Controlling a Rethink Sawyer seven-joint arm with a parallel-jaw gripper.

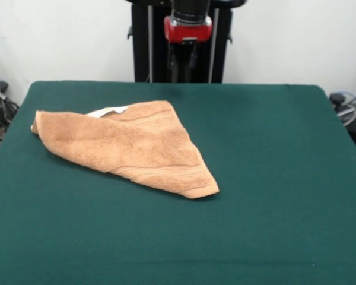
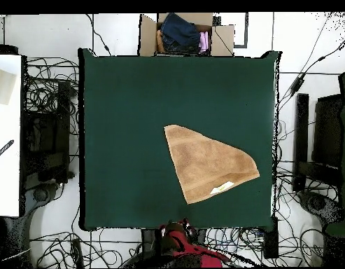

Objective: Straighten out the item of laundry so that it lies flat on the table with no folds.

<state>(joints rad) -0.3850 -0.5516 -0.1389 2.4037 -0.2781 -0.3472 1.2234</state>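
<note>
In the overhead view only the folded towel point(image 2: 208, 164) occupies the counter point(image 2: 126, 105), right of centre toward the lower edge; the whole left half and upper part lie open.

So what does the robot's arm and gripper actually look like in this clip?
Little shows. In the front view the arm is a black cylinder ending in a red collar, with dark gripper parts hanging below it. From overhead it reads as a red and black mass. No markings can be made out.

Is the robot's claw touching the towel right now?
No, the claw hangs at the table's far edge, apart from the folded towel.
</note>
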